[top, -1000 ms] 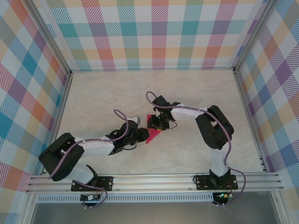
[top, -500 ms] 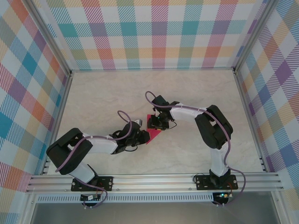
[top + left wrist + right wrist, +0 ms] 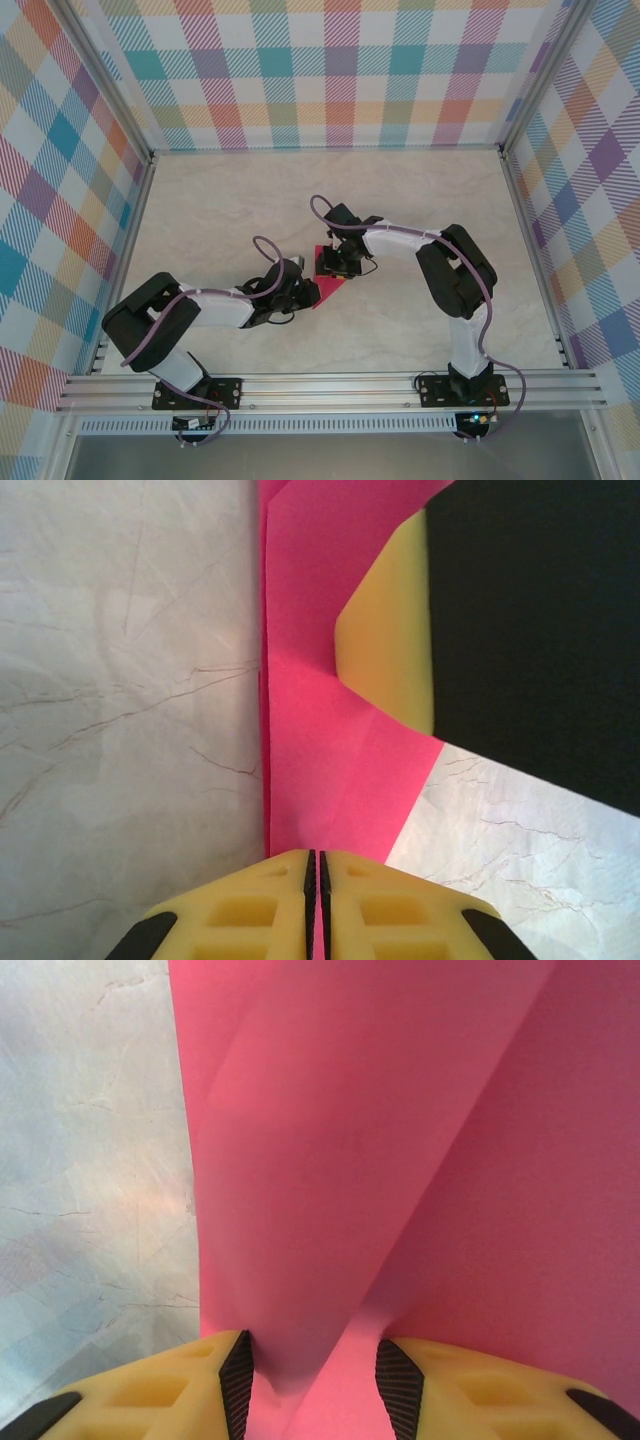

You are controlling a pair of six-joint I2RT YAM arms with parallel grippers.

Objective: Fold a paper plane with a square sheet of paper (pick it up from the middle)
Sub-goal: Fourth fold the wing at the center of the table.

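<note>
The square sheet of paper (image 3: 331,291) is a magenta-pink creased shape lying mid-table between both grippers. My left gripper (image 3: 306,287) reaches in from the left. In the left wrist view it (image 3: 317,865) is shut on the near edge of the paper (image 3: 330,760), with pink showing between the pads. My right gripper (image 3: 330,268) points down onto the paper's far part, and one of its yellow fingers (image 3: 385,630) rests on the sheet. In the right wrist view its jaws (image 3: 312,1375) stand apart, straddling a raised fold of the paper (image 3: 330,1160).
The marble tabletop (image 3: 420,200) is ringed by checkered walls (image 3: 330,70) and aluminium posts. A metal rail (image 3: 330,385) with both arm bases runs along the near edge. Bare table lies to the far side and the right.
My left arm has pulled its elbow in and shifted a little to the right, and its jaws have closed further on the paper's edge. The right arm has stayed still.
</note>
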